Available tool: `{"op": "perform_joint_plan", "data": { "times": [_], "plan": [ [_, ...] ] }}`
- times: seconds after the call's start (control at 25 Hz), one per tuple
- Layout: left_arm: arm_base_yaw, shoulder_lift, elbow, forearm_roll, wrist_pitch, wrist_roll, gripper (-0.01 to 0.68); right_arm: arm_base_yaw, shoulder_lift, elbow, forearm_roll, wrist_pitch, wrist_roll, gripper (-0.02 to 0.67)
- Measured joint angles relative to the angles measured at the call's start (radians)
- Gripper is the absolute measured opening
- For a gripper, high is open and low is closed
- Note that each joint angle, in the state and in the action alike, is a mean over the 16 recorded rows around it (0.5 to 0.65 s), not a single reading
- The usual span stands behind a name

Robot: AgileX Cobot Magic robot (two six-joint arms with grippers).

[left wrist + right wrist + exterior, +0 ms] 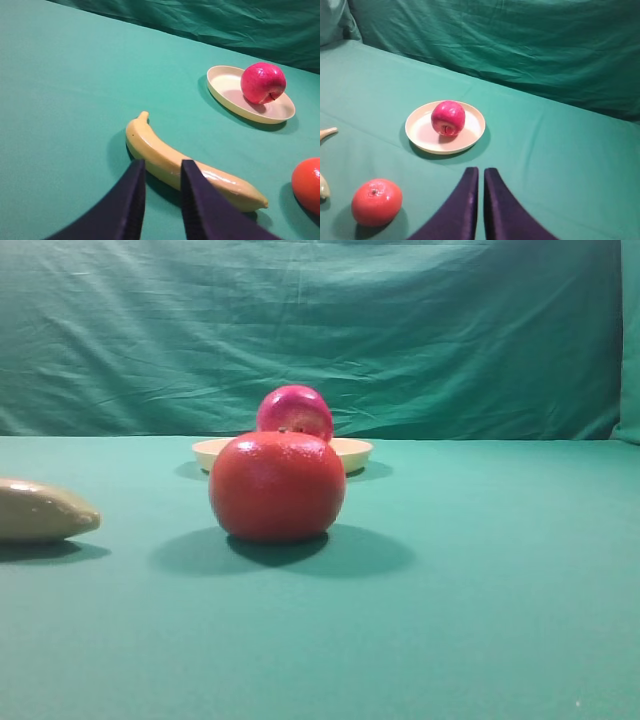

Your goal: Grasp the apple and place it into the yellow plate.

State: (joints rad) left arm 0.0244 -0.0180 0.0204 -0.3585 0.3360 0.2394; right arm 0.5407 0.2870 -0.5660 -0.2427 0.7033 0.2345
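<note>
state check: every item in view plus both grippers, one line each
apple: in the yellow plate, lying on its side, free of both grippers
yellow plate: flat on the table, holds only the apple
tomato: on the cloth, outside the plate, untouched
banana: lying on the cloth, untouched
left gripper: narrowly open, empty, above the banana
right gripper: shut, empty, short of the plate
</note>
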Motion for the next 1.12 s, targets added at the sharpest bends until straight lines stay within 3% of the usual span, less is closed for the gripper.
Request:
{"op": "perform_joint_plan", "data": {
  "times": [0.2,0.48,1.12],
  "plan": [
    [0.0,0.0,0.0,0.0,0.0,0.0,0.157,-0.002,-0.076,0.067,0.0,0.037,0.003,0.0],
    [0.0,0.0,0.0,0.0,0.0,0.0,0.157,-0.053,-0.107,0.196,-0.001,-0.072,0.0,0.0],
    [0.0,0.0,0.0,0.0,0.0,0.0,0.157,-0.35,-0.279,0.5,0.006,-0.395,-0.017,0.0]
  ]
}}
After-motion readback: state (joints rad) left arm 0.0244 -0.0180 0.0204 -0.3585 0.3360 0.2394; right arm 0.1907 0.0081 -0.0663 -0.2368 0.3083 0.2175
